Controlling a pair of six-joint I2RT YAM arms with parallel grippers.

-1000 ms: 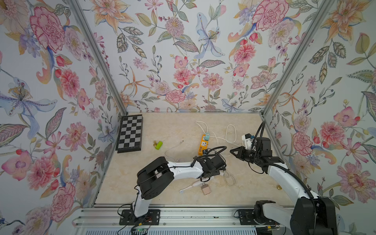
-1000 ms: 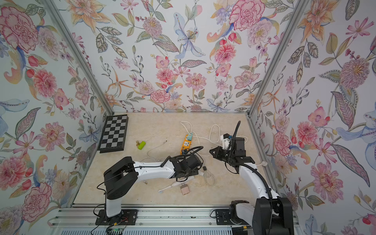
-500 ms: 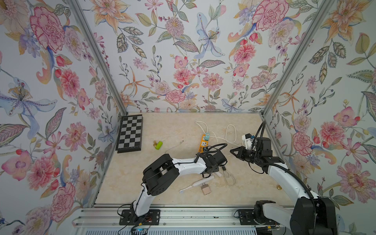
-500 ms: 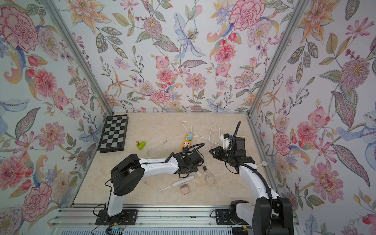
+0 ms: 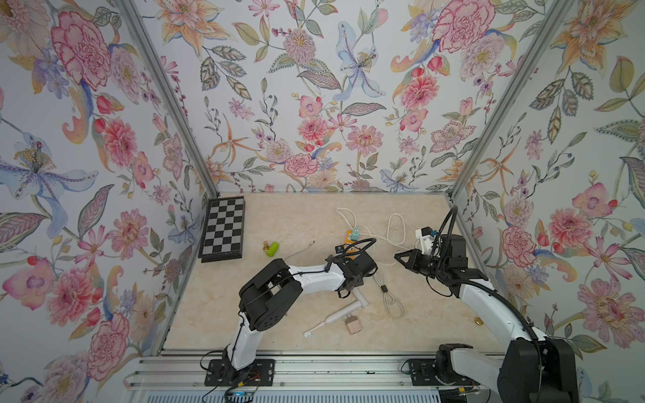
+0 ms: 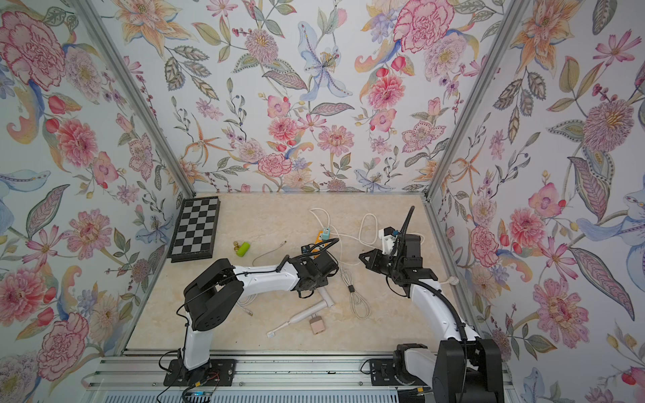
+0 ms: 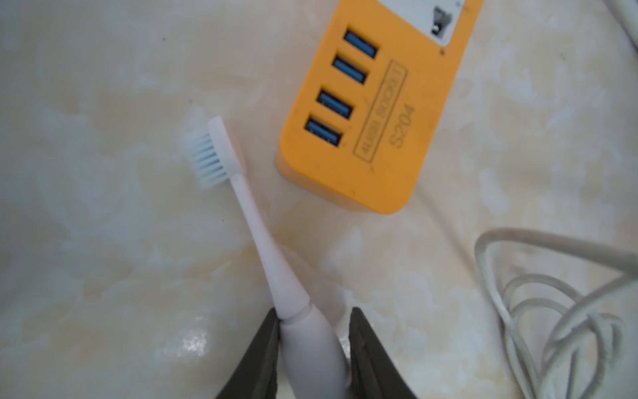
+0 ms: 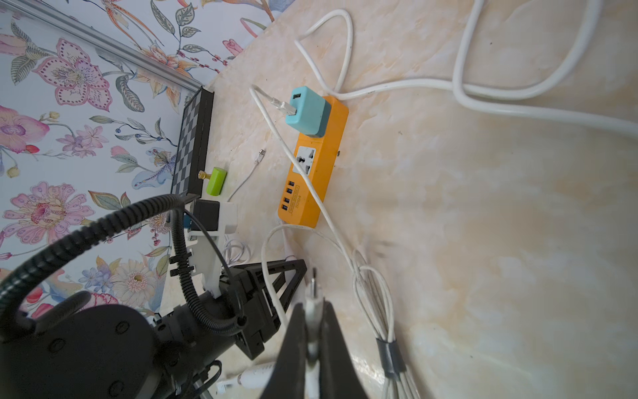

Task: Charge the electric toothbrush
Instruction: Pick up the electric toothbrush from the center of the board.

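In the left wrist view a white electric toothbrush [image 7: 262, 248] lies on the marble table. Its blue bristles are close to the orange power strip [image 7: 397, 138]. My left gripper [image 7: 314, 311] is closing on its thick body, a finger on each side. Its butt end [image 5: 360, 298] sticks out behind the left wrist in both top views. My right gripper [image 8: 312, 304] hangs right of the strip, shut on the metal-tipped plug [image 8: 313, 281] of a white cable. A second white toothbrush [image 5: 335, 315] lies near the front.
A pink adapter [image 5: 352, 324] sits beside the second toothbrush. A tied white cable bundle [image 5: 389, 296] lies between the arms. A teal USB adapter [image 8: 307, 112] is plugged into the strip. A chessboard [image 5: 223, 228] and a green capsule [image 5: 272, 248] lie at the left.
My left gripper has shifted slightly toward the power strip and its jaws are closing in on the toothbrush. The right arm has stayed put, and the second toothbrush has shifted slightly.
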